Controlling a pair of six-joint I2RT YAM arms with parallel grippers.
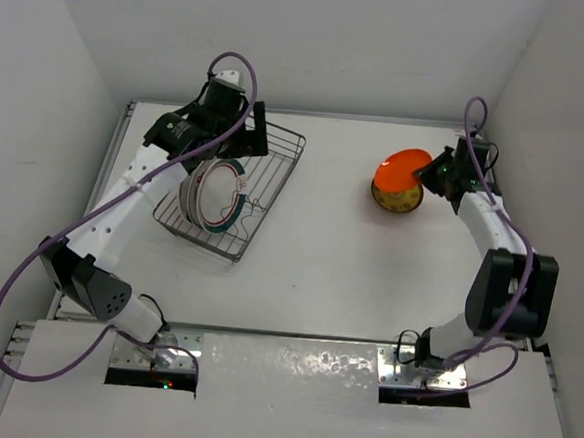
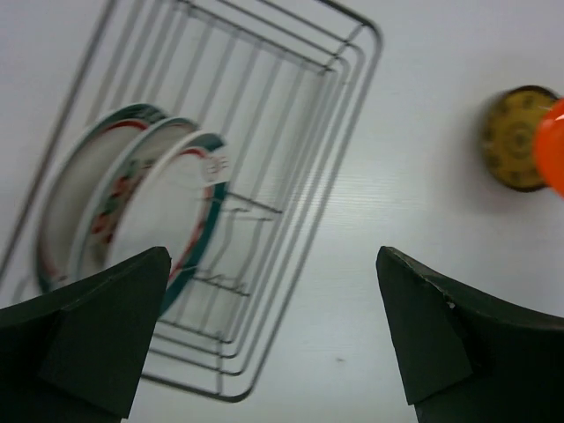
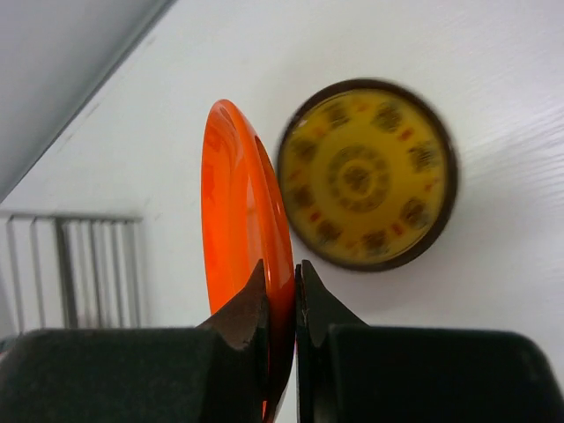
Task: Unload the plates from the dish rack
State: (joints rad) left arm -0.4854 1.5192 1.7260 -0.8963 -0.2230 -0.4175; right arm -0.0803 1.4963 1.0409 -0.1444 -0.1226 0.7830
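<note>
**Plates racked and gripped.**
At 10 o'clock, the left gripper (image 2: pixel 273 264), jaws spread, hovers over three white round plates (image 2: pixel 167 211) upright in the dark wire dish rack (image 1: pixel 279 158); at 2 o'clock, the right gripper (image 3: pixel 295 273) pinches a small orange plate (image 3: pixel 233 203) beside a yellow-gold patterned plate (image 3: pixel 366 172).
</note>
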